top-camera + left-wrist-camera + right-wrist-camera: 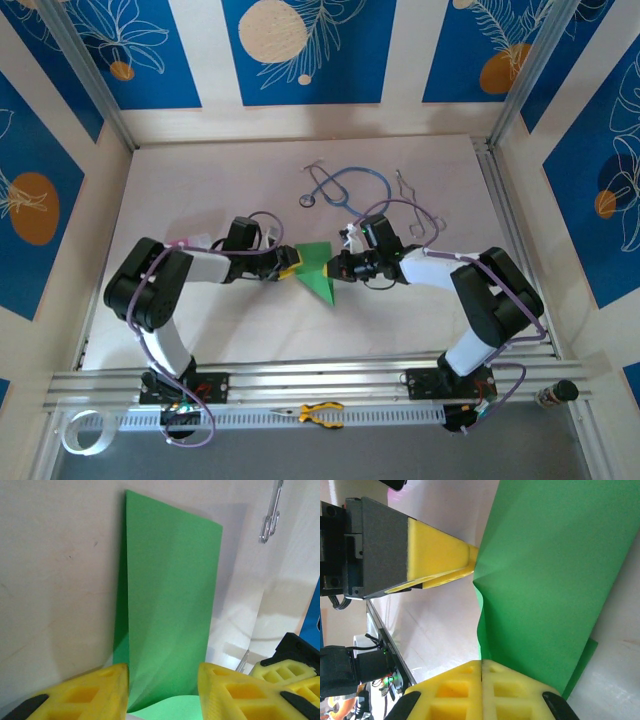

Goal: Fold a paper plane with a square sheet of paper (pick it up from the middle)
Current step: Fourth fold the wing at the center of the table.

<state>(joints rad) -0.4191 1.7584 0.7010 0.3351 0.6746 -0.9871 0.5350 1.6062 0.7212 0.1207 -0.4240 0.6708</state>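
Top external view puts the square sheet of paper (318, 270), bright green and already folded over on itself, near the middle of the table (200, 190), caught between the two arms' tips. From the left wrist the same sheet (170, 605) rises as a tall folded panel with one sharp crease down its left side, a detail the overhead picture flattens away. From the right wrist the paper (555, 570) fills the upper right, and its lower edge runs down into the seam of the right gripper (481, 672), whose yellow fingers are pressed together and pinch the sheet. The left gripper (162, 680) has its fingers apart, with the sheet's near edge sitting in the gap; from the right wrist, its tip (470, 562) meets the paper's edge. Overhead, the left gripper (291, 265) and right gripper (337, 268) face each other across the sheet. Farther back lies a blue stethoscope (345, 188), and yellow-handled pliers (322, 412) rest on the front rail.
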